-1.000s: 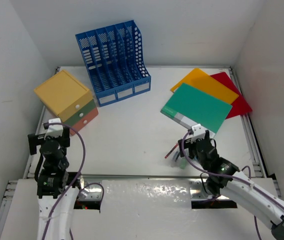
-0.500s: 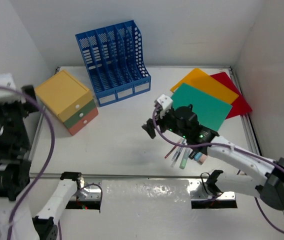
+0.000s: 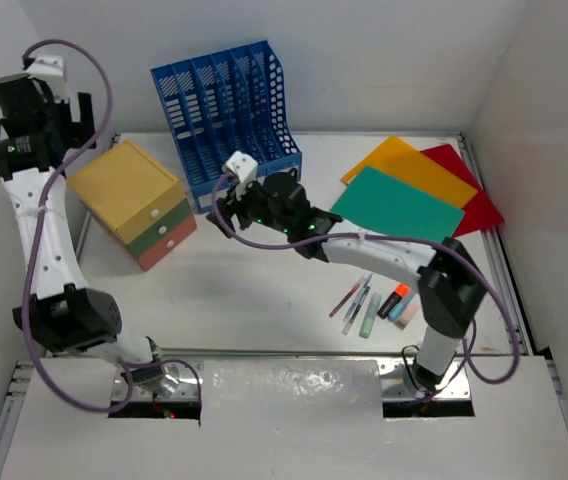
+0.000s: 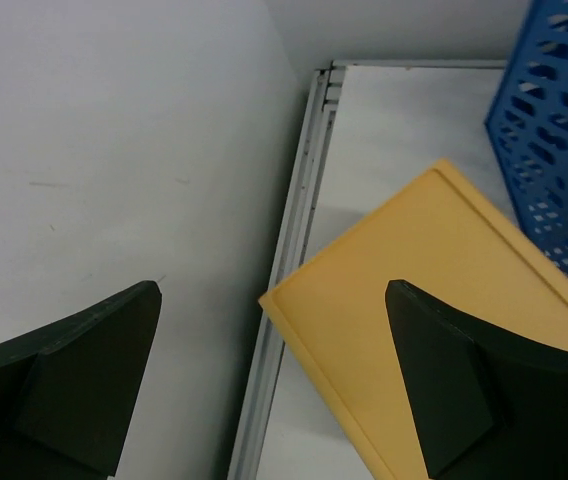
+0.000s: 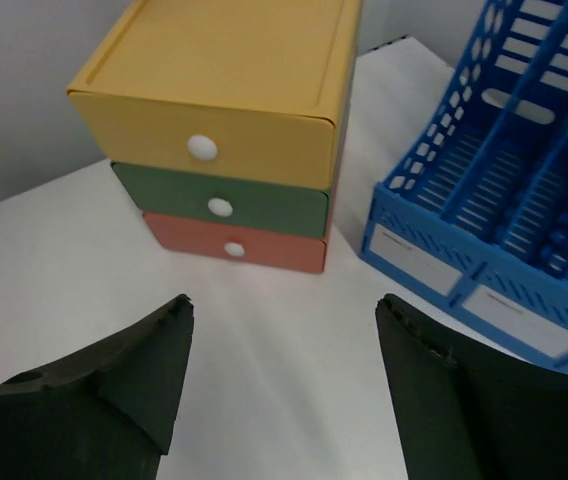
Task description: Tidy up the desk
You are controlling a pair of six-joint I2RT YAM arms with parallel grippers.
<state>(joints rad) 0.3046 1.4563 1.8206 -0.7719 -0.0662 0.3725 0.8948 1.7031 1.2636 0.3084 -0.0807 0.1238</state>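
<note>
Left fingers (image 4: 84, 380) stand spread wide with nothing between them, high over the yellow top of the drawer box (image 4: 434, 290) by the left rail; right fingers (image 5: 114, 390) are likewise parted and empty, well above the white worktop (image 3: 264, 290), facing the drawer fronts and the blue file rack (image 5: 504, 200). That worktop fills the walled enclosure; folders (image 3: 399, 205) lie at its far right, pens (image 3: 366, 305) nearer the front.

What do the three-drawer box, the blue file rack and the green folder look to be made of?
Three-drawer box: likely moulded plastic, satin finish; uniform colour, rounded edges, glossy white knobs. Blue file rack: rigid plastic, slight sheen; slotted moulded walls. Green folder: thin flat sheet, plastic or coated card; the look leaves it open.
</note>
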